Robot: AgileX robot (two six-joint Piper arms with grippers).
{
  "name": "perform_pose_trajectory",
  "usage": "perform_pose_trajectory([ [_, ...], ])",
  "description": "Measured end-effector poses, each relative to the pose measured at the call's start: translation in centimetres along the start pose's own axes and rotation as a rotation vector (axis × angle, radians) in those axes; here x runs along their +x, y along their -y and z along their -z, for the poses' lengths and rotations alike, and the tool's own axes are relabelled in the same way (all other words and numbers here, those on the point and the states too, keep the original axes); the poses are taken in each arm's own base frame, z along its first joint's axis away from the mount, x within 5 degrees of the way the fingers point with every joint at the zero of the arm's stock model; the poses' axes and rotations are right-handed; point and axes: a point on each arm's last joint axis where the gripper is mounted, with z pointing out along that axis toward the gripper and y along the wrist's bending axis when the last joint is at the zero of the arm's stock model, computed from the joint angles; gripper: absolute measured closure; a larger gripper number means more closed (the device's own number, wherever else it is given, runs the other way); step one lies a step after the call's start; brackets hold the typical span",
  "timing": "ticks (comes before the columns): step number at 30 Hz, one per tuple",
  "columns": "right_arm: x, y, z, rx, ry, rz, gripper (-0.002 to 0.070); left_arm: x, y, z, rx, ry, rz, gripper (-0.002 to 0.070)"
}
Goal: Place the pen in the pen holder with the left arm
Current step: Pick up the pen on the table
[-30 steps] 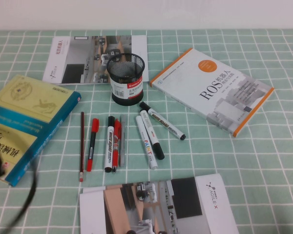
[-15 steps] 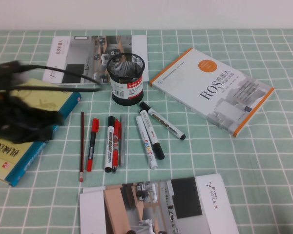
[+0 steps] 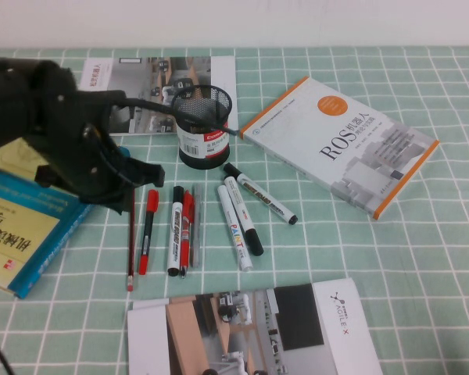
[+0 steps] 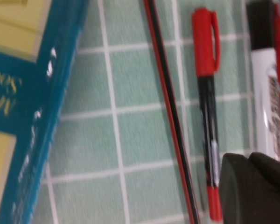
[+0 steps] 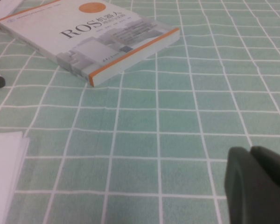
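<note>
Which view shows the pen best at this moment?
The left wrist view: the pen runs close and unobstructed across the checkered cloth beside the red-capped pen, the left tool at the picture's edge. The high view shows only its lower part; the left arm hides the rest. The right wrist view misses it, showing the right tool.

Bench (image 3: 422, 266): covered w/ mint-green checked cloth, matt, faint weave. Pen holder (image 3: 203, 125): black wire-mesh metal, glossy paper label round the lower part. Pen (image 3: 131, 234): thin dark-red stick, smooth w/ a slight sheen. Red-capped pen (image 3: 147, 230) and white markers (image 3: 233, 226): smooth shiny plastic. ROS book (image 3: 340, 144): glossy paper cover, as is the teal book (image 3: 23, 226). Left gripper (image 3: 102, 176) over the pen's far end: matt black plastic. Right gripper (image 5: 259, 186) low over bare cloth: same matt black.
</note>
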Motion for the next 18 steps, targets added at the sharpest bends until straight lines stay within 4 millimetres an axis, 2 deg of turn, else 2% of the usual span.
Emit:
perform_pose_trajectory([
  [5, 0.0, 0.0, 0.0, 0.000, 0.000, 0.000, 0.0696, -1.3, -0.2, -2.0, -0.046, -0.024, -0.042, 0.0652],
  [7, 0.0, 0.0, 0.0, 0.000, 0.000, 0.000, 0.0696, -1.3, -0.3, -2.7, -0.067, -0.043, -0.072, 0.0613],
  [12, 0.0, 0.0, 0.0, 0.000, 0.000, 0.000, 0.0696, -1.2, -0.5, -3.9, -0.083, -0.074, -0.055, 0.0457],
  [18, 0.0, 0.0, 0.0, 0.000, 0.000, 0.000, 0.0696, -1.0, -0.5, -4.9, -0.090, -0.105, 0.035, 0.0411],
])
